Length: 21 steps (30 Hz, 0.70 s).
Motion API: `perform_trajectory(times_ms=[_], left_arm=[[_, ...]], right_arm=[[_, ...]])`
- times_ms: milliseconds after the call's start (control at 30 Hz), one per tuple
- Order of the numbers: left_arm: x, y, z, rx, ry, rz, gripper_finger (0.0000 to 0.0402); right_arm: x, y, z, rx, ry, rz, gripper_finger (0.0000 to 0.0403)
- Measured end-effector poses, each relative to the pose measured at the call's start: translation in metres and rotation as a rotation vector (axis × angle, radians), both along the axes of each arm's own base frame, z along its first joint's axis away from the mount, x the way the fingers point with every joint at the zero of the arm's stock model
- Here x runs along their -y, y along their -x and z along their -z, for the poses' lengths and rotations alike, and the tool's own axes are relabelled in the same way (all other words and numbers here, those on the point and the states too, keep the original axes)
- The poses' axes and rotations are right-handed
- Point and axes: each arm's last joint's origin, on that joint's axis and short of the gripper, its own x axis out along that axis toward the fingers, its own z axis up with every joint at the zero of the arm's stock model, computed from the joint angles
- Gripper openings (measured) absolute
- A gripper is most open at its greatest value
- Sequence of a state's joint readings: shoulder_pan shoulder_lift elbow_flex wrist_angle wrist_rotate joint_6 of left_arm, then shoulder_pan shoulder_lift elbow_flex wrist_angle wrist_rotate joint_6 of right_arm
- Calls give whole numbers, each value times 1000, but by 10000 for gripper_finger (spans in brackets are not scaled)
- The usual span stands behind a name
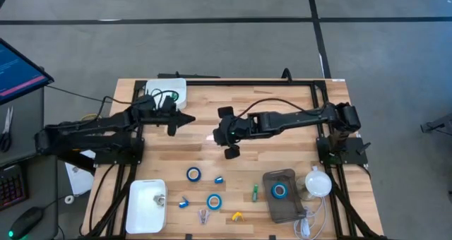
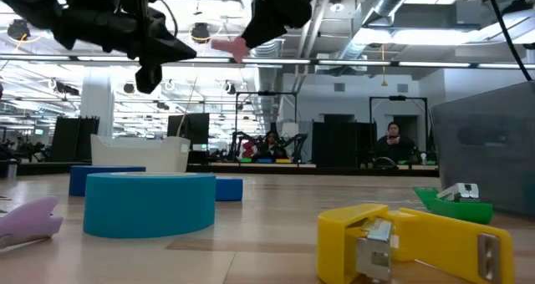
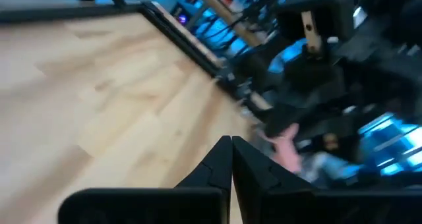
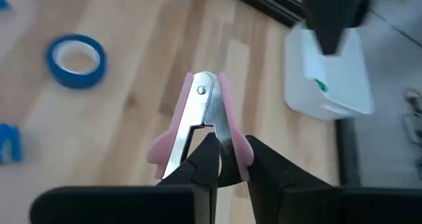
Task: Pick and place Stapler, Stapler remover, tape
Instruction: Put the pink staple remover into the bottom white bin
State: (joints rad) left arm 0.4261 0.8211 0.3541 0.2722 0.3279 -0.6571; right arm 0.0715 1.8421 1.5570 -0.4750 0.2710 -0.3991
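I am carrying a pink staple remover [image 4: 201, 122] above the middle of the desk [image 1: 282, 106], my right pincer [image 4: 227, 159] pinching its sprung wings. It is looking light, stiff and slick-sided, so gripping low across both wings suits. My left pincer [image 3: 231, 159] is hovering pressed together.

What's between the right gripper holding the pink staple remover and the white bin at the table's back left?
One thing: the left gripper, shut, hovers just in front of the white bin, facing the right gripper. The right gripper holds the pink staple remover above the table, with bare wood beneath. The right wrist view shows the bin ahead, partly behind the left gripper.
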Motion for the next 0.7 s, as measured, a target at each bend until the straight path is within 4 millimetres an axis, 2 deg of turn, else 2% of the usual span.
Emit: perform_trajectory(times_ms=[133,233,500,700], left_arm=[[0,2,2,106,167,-5,2],[0,2,1,124,256,-16,2],[-1,-6,10,79,307,-66,5],[6,-24,27,14,346,-39,46]], right_arm=[[2,0,6,-38,78,37,45],[4,0,3,-26,114,49,45],[13,-3,1,3,142,62,45],[17,-6,-1,30,191,72,46]])
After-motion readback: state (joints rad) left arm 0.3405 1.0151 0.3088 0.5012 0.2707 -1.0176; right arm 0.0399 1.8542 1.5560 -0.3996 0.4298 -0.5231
